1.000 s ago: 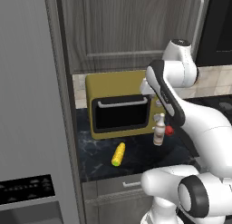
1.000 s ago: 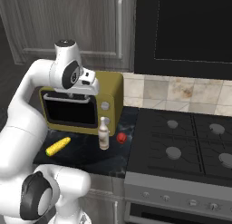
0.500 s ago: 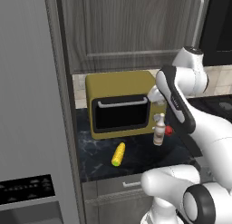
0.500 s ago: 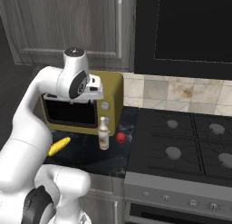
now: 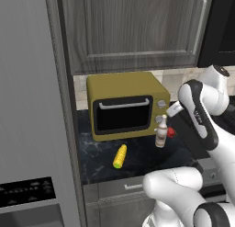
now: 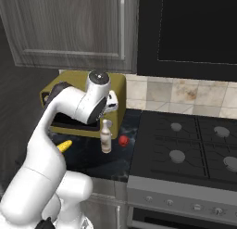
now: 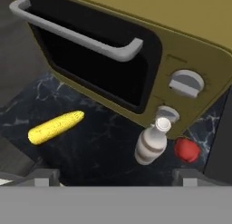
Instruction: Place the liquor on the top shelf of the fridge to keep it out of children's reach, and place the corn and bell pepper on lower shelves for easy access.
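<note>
The liquor (image 7: 152,143) stands upright on the dark counter, just in front of the yellow toaster oven's knobs. Right beside it lies the red bell pepper (image 7: 187,149). The corn (image 7: 55,127) lies farther left on the counter. My gripper (image 7: 117,178) hovers above and short of the bottle, open, its fingertips (image 7: 43,177) wide apart with nothing between them. From the base I see the liquor (image 5: 161,132) (image 6: 106,136), the bell pepper (image 5: 170,132) (image 6: 123,141) and the corn (image 5: 120,156) (image 6: 65,146). The grey fridge (image 5: 27,106) at the left has its door closed, so its shelves are hidden.
A yellow toaster oven (image 5: 124,104) sits at the back of the counter under dark wood-grain cabinets (image 5: 133,28). A black stove (image 6: 185,149) with several burners adjoins the counter on the right. The counter's front edge (image 5: 114,182) runs just below the corn.
My arm has swung to the right in the left base view. The liquor, corn and bell pepper have not moved.
</note>
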